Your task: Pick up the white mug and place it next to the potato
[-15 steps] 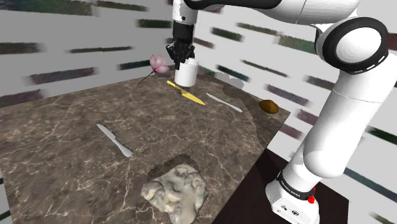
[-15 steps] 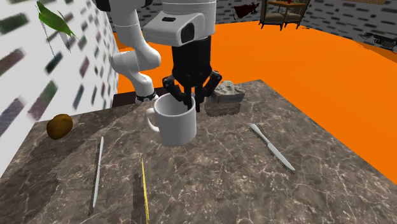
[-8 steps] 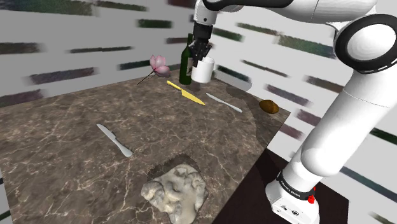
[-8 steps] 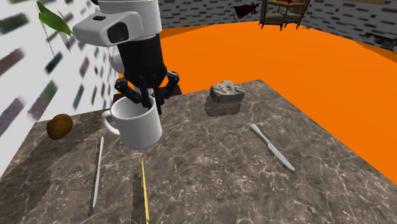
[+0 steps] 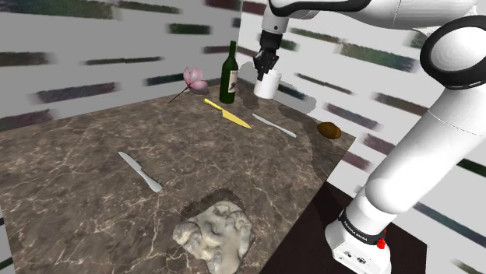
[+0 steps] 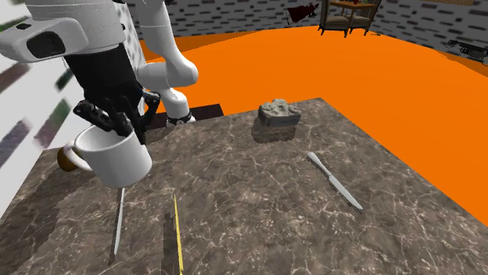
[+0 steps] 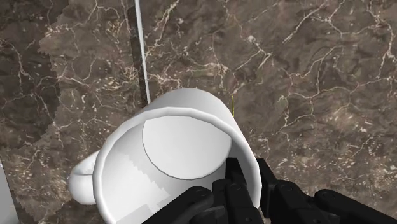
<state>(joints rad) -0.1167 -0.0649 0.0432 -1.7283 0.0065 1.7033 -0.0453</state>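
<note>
The white mug [image 5: 266, 85] hangs in the air over the table's far side, a little tilted, with my black gripper [image 5: 267, 64] shut on its rim from above. In the wrist view the fingers [image 7: 236, 184] clasp the mug [image 7: 167, 159] wall, one inside and one outside, handle away from them. The brown potato [image 5: 329, 130] lies near the table's corner at the shoulder view's right, below and to the right of the mug. In the second exterior view the mug [image 6: 119, 162] under the gripper [image 6: 117, 129] covers part of the potato [image 6: 66, 160].
A dark wine bottle [image 5: 228, 73] and a pink flower [image 5: 194, 77] stand at the far edge. A yellow knife [image 5: 228, 114] and a silver knife [image 5: 274, 125] lie below the mug. Another knife [image 5: 141, 171] and a grey rock [image 5: 214, 235] sit nearer. The marble table [image 5: 70, 156] ends just past the potato.
The gripper has carried the mug to the shoulder view's right, toward the potato, uncovering the wine bottle. In the second exterior view it has moved left and now overlaps the potato.
</note>
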